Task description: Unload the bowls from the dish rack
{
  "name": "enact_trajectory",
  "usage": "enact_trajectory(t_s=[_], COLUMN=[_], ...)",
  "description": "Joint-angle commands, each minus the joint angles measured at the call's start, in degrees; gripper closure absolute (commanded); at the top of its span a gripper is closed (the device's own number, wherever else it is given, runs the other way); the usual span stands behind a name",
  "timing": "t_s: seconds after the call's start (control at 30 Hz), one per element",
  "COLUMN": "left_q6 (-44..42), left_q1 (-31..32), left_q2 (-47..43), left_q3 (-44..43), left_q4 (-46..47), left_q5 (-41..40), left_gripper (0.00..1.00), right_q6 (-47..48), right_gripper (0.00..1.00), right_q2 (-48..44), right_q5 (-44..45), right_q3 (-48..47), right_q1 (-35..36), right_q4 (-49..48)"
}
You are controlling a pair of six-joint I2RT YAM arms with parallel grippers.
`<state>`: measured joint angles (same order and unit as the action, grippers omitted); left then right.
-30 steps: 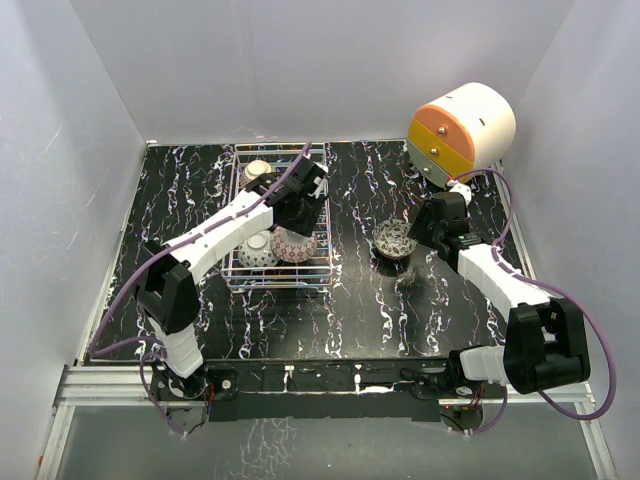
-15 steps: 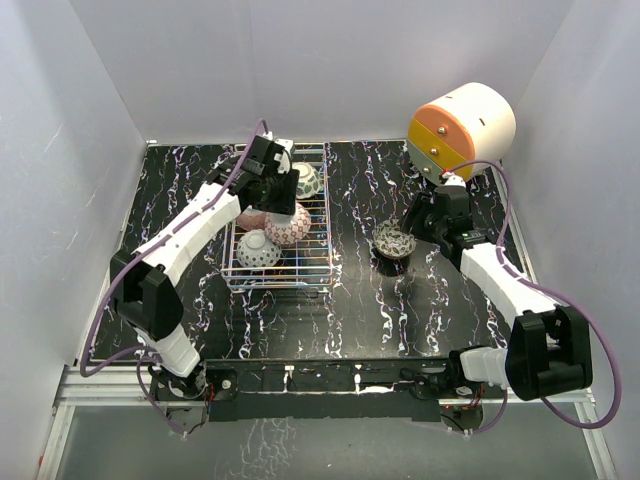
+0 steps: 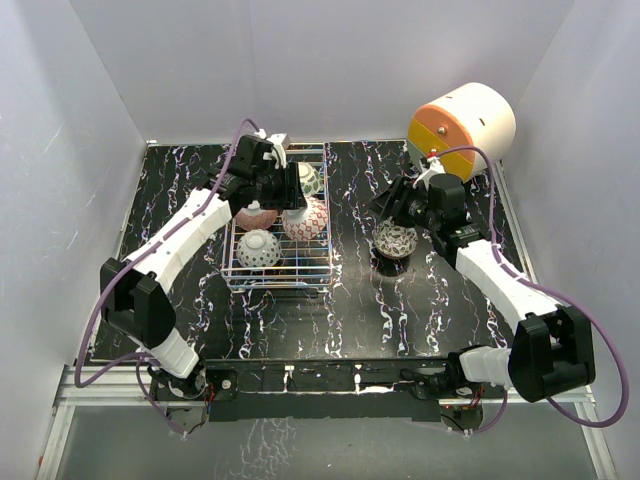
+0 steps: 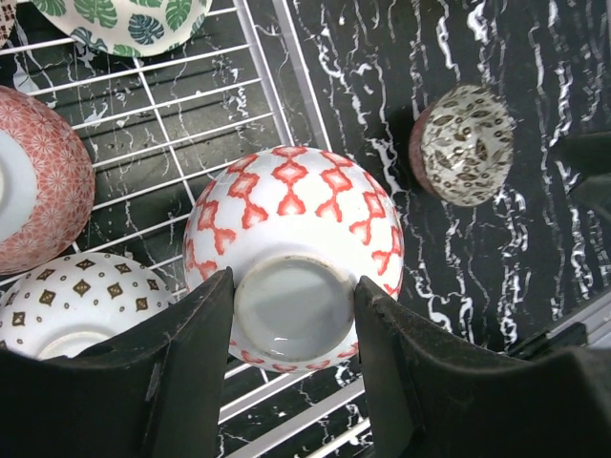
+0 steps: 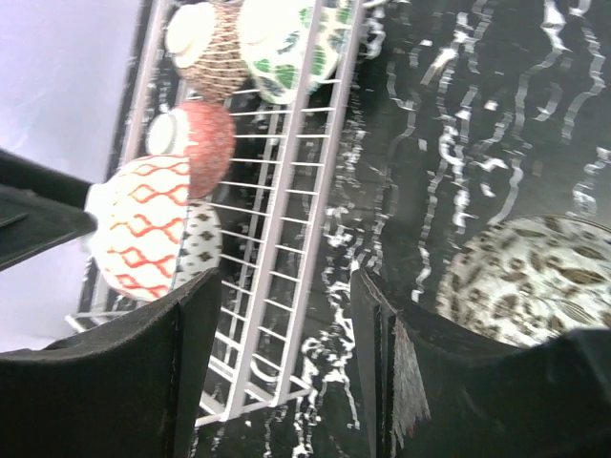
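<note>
- Left pincer is seen pinching the inverted red-diamond bowl by its foot ring, over the dish rack.
- Glazed ceramic is judged rigid, slippery, breakable; the foot ring is favoured.
- Right pincer is spread, empty.

From my end this is plainly a robotics lab test cell. Plain white walls box in a black marble-patterned table, and my left arm and right arm are bolted to a metal rail at its near edge, trailing purple cables. The only domestic things are props: a wire dish rack of bowls and a white-and-orange drawer unit.
</note>
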<state>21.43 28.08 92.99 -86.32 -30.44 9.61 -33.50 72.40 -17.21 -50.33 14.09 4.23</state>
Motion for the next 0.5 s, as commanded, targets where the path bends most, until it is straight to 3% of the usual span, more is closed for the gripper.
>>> enact_trajectory(t_s=[0.0,0.23,0.47], left_q6=[4.34,8.89,12.05], left_q1=[-0.70,-1.36,-1.36], left_q2=[-6.29,-8.69,-10.96], left_q3=[0.65,4.85,7.71], left_q4=[4.83,10.32,13.45], left_q5=[3.34,5.12,4.61], left_gripper=[0.75,0.75,0.75], right_q6=[-5.72,-11.44,-13.98], right_gripper=[0.41,0.40,0.27], right_q2=[-0.83,1.38,3.12], right_q5=[-6.81,-10.31,-10.41], right_q3=[-1.12,-0.30,-0.88], right_q1=[2.36,6.93,10.12], right_q4=[-11.00,-20.51,-24.51])
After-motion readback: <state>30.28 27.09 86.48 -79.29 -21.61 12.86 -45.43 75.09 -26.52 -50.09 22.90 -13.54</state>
